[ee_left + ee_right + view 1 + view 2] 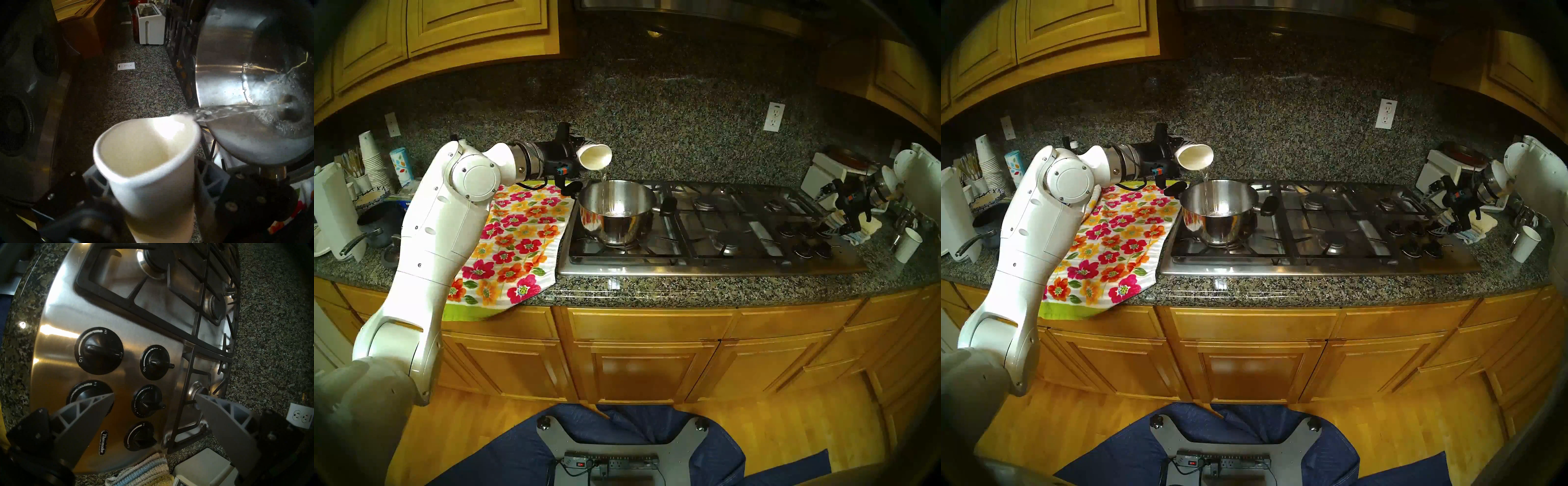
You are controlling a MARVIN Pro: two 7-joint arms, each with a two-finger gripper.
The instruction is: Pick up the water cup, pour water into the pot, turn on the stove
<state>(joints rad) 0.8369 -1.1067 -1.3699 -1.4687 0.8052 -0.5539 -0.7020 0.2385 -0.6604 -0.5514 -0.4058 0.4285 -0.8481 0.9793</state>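
Granite counter (pixel 687 288), steel stove (pixel 738 268), wood cabinets (pixel 477 23)

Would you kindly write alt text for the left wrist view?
A tipped white paper cup, held in the left claw, pours a stream of water into the steel pot. Speckled granite and a white appliance lie behind.

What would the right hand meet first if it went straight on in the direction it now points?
Probably the cluster of black knobs on the stove. The right hand is open, angled down over them, and its wrist view is centred on the knobs. Depth is unclear, so which knob comes first I cannot tell.
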